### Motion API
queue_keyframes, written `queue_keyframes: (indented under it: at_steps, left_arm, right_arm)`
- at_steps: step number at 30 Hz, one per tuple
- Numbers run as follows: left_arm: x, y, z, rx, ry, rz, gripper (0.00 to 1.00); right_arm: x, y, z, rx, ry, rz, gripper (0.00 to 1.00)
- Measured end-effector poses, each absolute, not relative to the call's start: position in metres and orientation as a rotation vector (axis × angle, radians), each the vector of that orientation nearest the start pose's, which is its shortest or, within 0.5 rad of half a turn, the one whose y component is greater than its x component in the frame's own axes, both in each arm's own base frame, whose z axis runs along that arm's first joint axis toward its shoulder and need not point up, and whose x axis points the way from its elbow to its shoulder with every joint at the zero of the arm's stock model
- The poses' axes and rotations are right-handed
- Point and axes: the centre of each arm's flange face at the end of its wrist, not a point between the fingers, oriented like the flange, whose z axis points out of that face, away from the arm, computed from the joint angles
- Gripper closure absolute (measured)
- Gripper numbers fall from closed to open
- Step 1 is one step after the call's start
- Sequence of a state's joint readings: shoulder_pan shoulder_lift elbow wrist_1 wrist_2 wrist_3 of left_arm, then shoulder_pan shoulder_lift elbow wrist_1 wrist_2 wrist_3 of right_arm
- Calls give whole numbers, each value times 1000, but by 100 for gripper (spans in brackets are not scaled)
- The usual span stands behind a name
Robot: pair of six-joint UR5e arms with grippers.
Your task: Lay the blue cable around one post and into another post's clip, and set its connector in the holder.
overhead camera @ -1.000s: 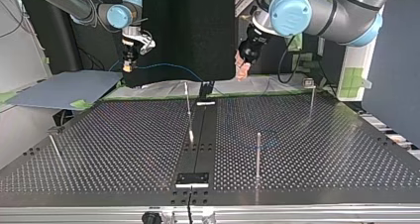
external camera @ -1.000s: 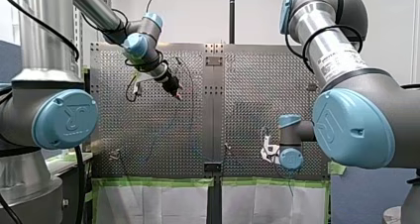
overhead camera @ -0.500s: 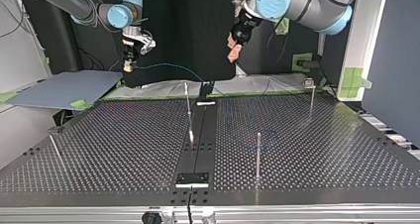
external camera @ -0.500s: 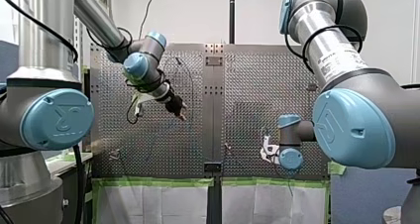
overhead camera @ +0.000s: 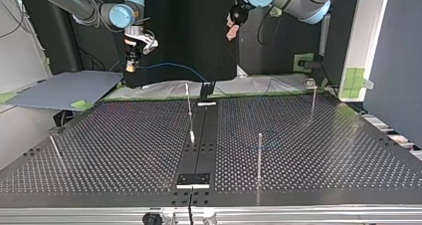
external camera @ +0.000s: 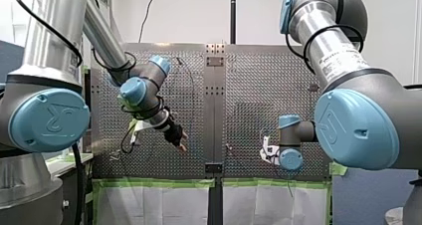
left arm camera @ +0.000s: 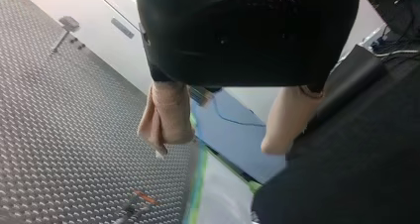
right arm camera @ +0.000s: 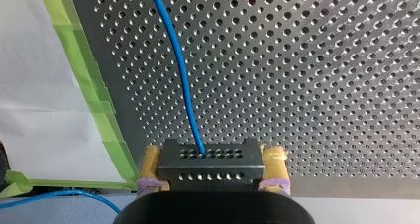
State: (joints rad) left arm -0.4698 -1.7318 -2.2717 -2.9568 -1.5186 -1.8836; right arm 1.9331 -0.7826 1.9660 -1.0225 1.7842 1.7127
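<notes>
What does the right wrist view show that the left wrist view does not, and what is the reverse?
Only the right wrist view clearly shows my right gripper, its yellow pads shut on the black connector, and the place where the blue cable enters that connector. Only the left wrist view shows my left gripper, open with nothing between its beige pads, and a post standing far ahead of it. Both views show the perforated table and green tape along its edge.

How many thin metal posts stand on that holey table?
4 in the top view: left post, middle post, near post, right rear post. Others may be hidden.
</notes>
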Motion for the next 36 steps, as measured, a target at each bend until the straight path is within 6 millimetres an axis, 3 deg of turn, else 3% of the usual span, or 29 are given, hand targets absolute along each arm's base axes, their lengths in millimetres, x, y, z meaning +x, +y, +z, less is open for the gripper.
queue_keyframes:
  at_steps: [3, 8, 20, 27, 36]
  left_arm:
    - [230, -275, 131, 203, 2302, -467, 0]
    - [231, -282, 128, 196, 2266, -462, 0]
    - [262, -311, 124, 207, 2158, -467, 0]
    - [285, -328, 110, 189, 2105, -468, 0]
    - [292, -336, 90, 181, 2071, -485, 0]
  right_arm:
    - [294, -455, -15, 1390, -1333, 1304, 82]
    - [295, -455, -14, 1388, -1331, 1308, 82]
    - [300, -450, -15, 1407, -1327, 1306, 82]
    - [307, -443, -15, 1436, -1322, 1296, 82]
    - [319, -439, 17, 1451, -1310, 1315, 82]
